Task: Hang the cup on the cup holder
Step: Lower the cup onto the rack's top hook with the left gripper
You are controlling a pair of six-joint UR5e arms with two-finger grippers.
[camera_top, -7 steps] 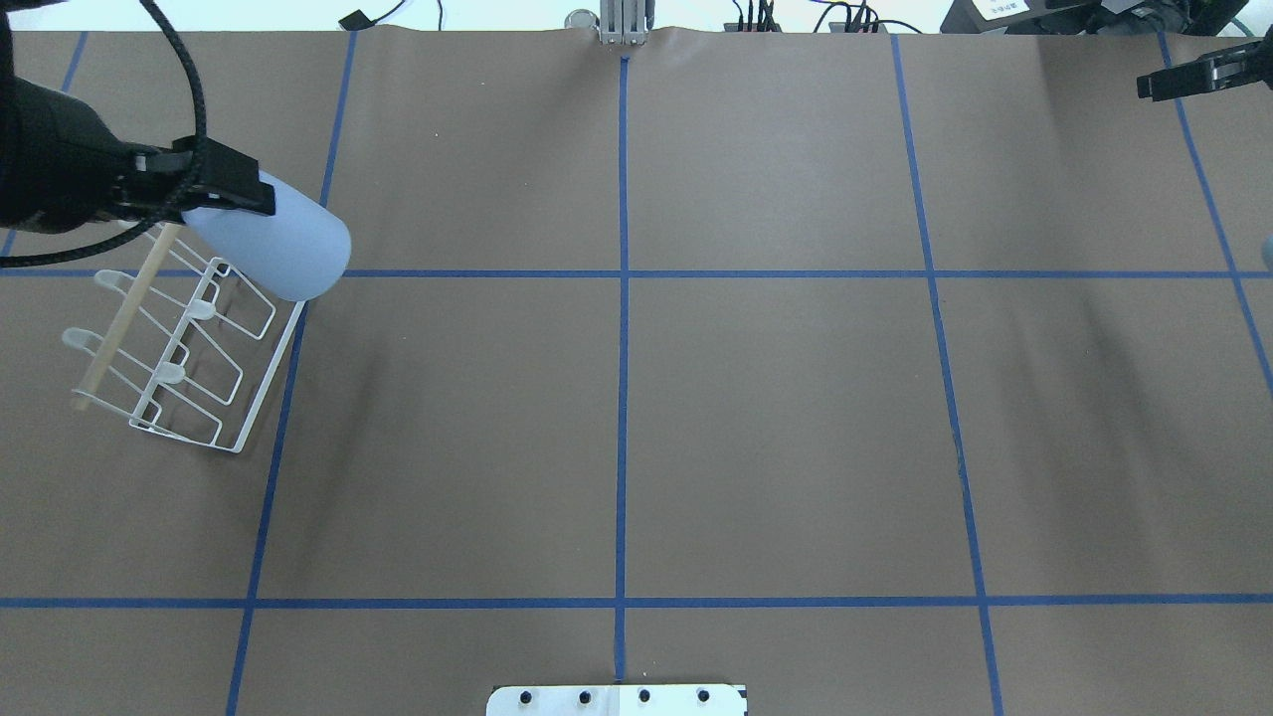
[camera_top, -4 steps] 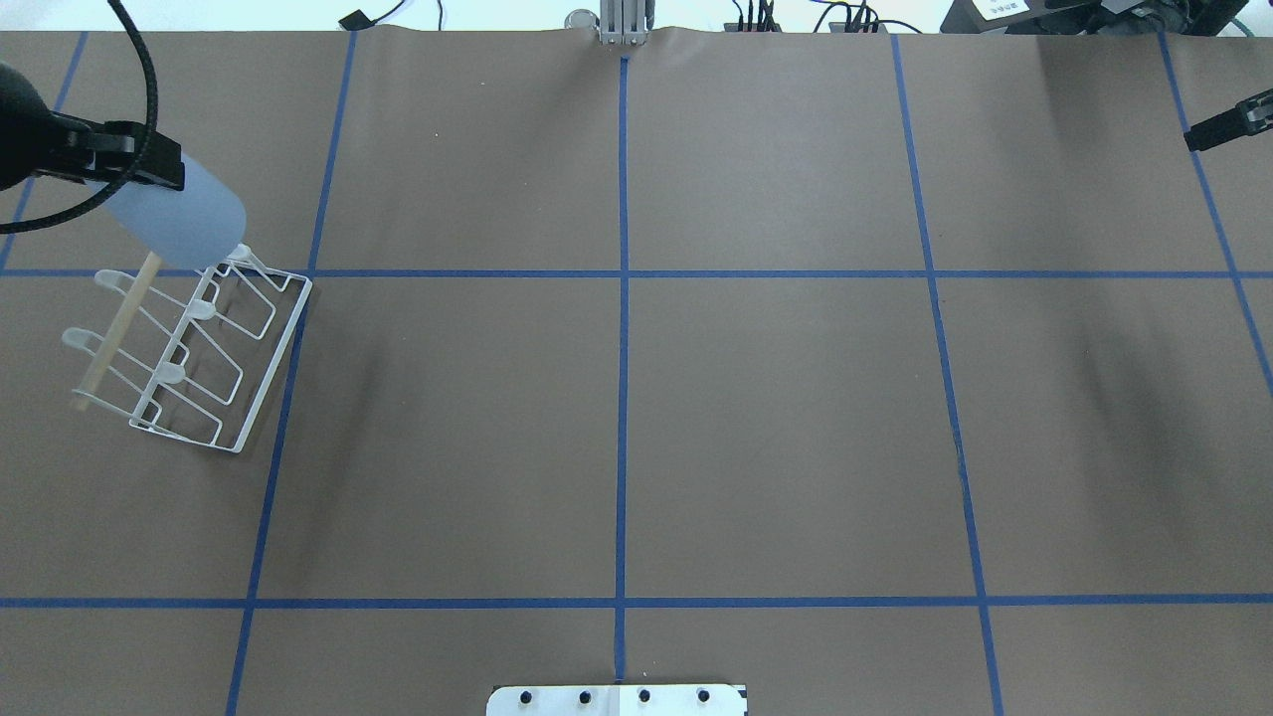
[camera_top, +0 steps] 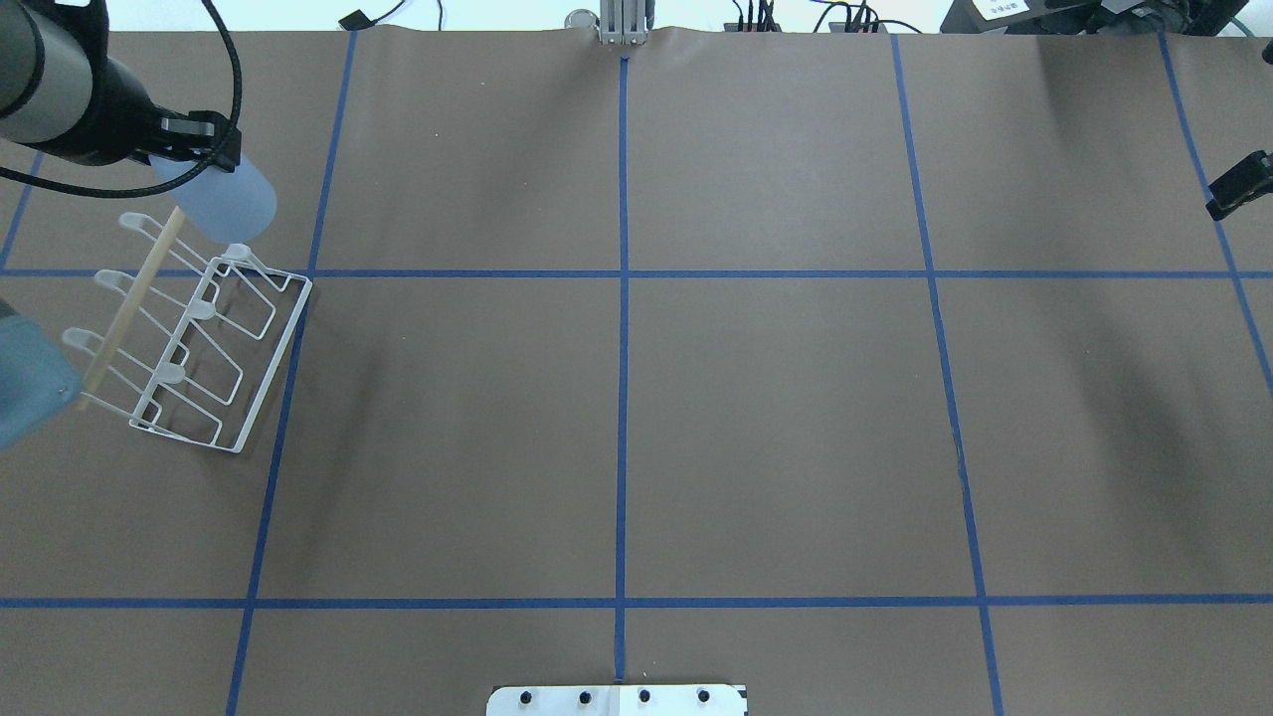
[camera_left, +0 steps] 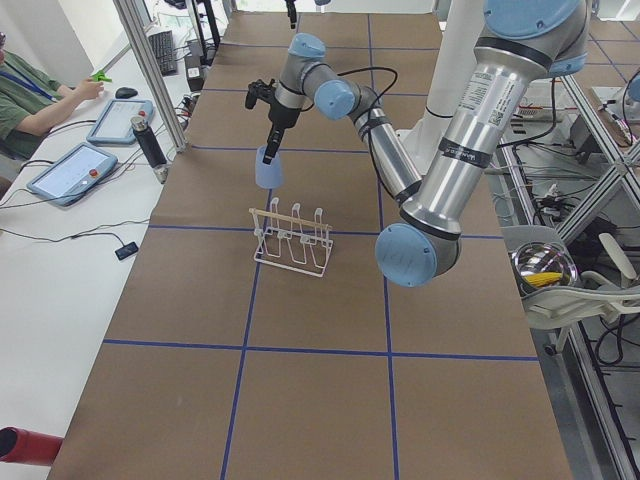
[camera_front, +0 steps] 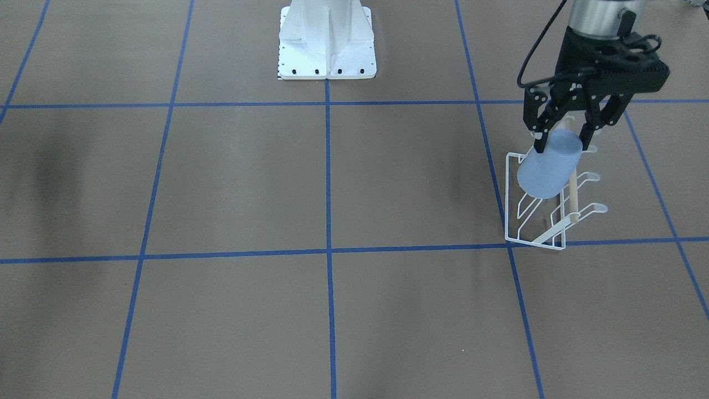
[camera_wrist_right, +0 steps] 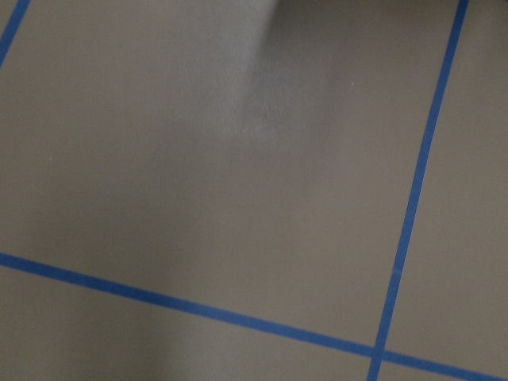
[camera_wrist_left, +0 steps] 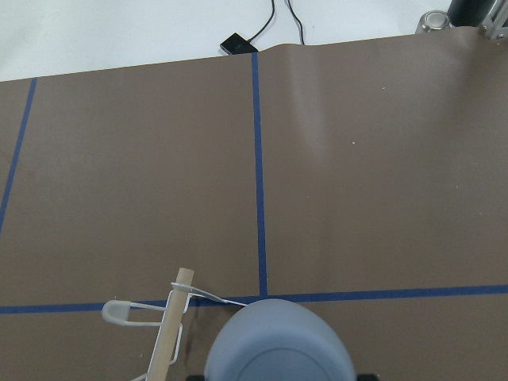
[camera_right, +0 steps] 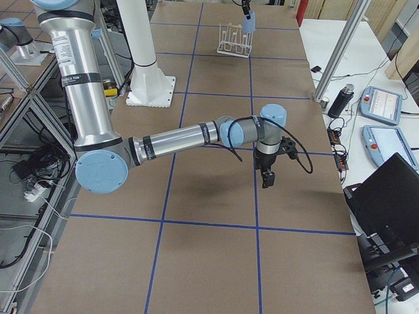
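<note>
My left gripper (camera_front: pixel 560 145) is shut on the narrow end of the pale blue cup (camera_front: pixel 548 173). It holds the cup tilted, wide end down, just above the far end of the white wire cup holder (camera_front: pixel 540 219). In the overhead view the cup (camera_top: pixel 227 206) hangs over the holder's (camera_top: pixel 189 348) back corner, next to the wooden dowel (camera_top: pixel 129 308). The left wrist view shows the cup's end (camera_wrist_left: pixel 278 349) beside the dowel (camera_wrist_left: pixel 171 333). Only a black part of my right gripper (camera_top: pixel 1238 186) shows, at the right edge, far from both; I cannot tell whether it is open or shut.
The table is covered in brown paper with a blue tape grid. The robot's white base plate (camera_front: pixel 327 50) is at the middle of the near edge. My left arm's elbow (camera_top: pixel 25 383) hangs over the holder's left side. An operator (camera_left: pixel 30 95) sits past the table's far side.
My left gripper has swung the cup from over the holder's right side back to its far corner and stands more upright. My right gripper has moved back toward the robot along the right edge.
</note>
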